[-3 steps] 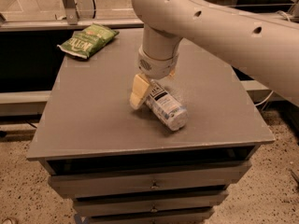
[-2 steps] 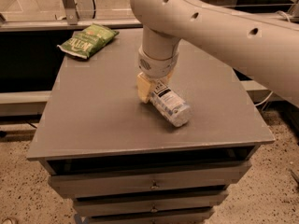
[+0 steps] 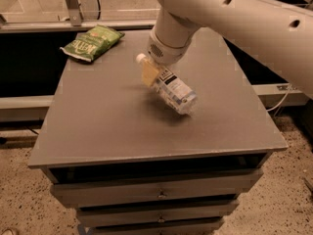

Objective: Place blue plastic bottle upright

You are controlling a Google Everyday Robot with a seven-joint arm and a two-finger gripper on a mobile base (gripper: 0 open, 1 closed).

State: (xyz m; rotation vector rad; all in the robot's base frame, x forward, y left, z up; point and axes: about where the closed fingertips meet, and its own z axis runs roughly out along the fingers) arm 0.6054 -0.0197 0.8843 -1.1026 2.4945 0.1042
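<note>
The blue plastic bottle (image 3: 177,92) is clear with a white cap and a white-and-blue label. It hangs tilted over the middle of the grey table (image 3: 98,126), cap up and to the left, base down and to the right. A shadow lies under it. My gripper (image 3: 153,77) comes down from the big white arm (image 3: 234,18) and is shut on the bottle near its neck. One yellowish finger (image 3: 148,74) shows on the bottle's left side; the other is hidden behind the bottle.
A green chip bag (image 3: 92,42) lies at the table's far left corner. The table has drawers (image 3: 156,192) under its front edge. A speckled floor surrounds it, and a low rail runs behind it.
The gripper has risen with the bottle in it. The bottle, lying low on the table before, is now lifted and tilted with the cap end higher.
</note>
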